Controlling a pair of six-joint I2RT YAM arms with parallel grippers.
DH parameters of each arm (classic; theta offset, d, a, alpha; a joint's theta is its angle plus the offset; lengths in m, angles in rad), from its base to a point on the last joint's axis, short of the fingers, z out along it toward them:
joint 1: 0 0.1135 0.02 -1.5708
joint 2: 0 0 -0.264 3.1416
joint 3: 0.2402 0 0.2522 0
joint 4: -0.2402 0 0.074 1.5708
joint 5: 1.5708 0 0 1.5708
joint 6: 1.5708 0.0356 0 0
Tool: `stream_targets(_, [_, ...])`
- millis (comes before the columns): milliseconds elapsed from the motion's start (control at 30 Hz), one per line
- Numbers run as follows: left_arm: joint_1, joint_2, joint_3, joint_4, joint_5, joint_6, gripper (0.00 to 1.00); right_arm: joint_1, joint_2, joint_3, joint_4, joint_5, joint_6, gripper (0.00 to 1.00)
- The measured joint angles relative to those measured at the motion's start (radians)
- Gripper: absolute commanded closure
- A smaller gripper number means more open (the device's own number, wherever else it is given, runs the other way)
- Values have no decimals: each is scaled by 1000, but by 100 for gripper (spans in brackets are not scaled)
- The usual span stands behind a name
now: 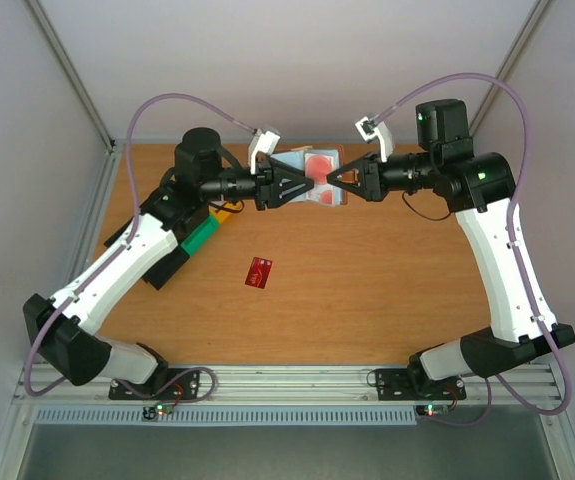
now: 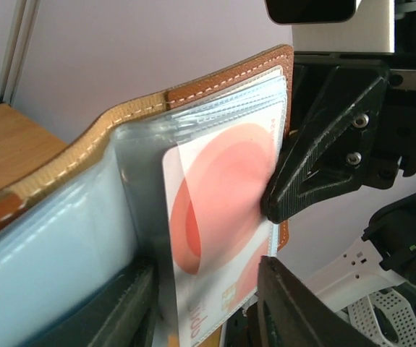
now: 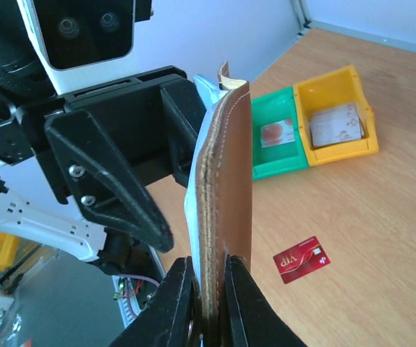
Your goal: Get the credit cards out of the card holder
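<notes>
Credit cards: thin, light, stiff, slick. Red card [image 1: 259,272] flat on table [image 1: 387,290], centre. Pink card [image 2: 222,217] protruding from clear sleeve of card holder [image 3: 229,181], aloft at 12 o'clock. Right gripper [image 3: 210,271] clamped on holder's leather edge. Left gripper [image 2: 206,271] straddling pink card; contact unclear. Best pinched at exposed end, drawn straight; sleeves probably floppy.
</notes>
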Motion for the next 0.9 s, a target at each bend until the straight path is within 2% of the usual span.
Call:
stream_targets(100, [1,-5,-11,21,24,5,75,-3,0,-4,13,-29,-11,99])
stream_targets(167, [2,-8,-25,55,45,-1,93,-4,0,-6,18,-46,-16,99])
stream_targets(200, [2,-8,-31,70,49,-6,99,-6,0,-6,18,-55,-19,99])
stream_targets(300, [13,-10,-40,91,69,-11,100,-14,-1,-7,20,-63,-27,97])
stream_targets(333, [14,-13,-40,91,72,-11,100,-19,0,-8,23,-67,-27,94])
stream_targets(433, [19,-26,-47,95,81,-13,100,-22,0,-12,32,-93,-30,74])
stream_targets(567, [20,-39,-58,116,104,-18,100,-24,8,-19,46,-143,-35,68])
stream_targets(800, [29,-42,-74,133,129,-23,100,-25,26,-23,31,-198,-55,95])
stream_targets(900, [37,-47,-80,138,151,-31,97,-29,25,-25,21,-214,-74,99])
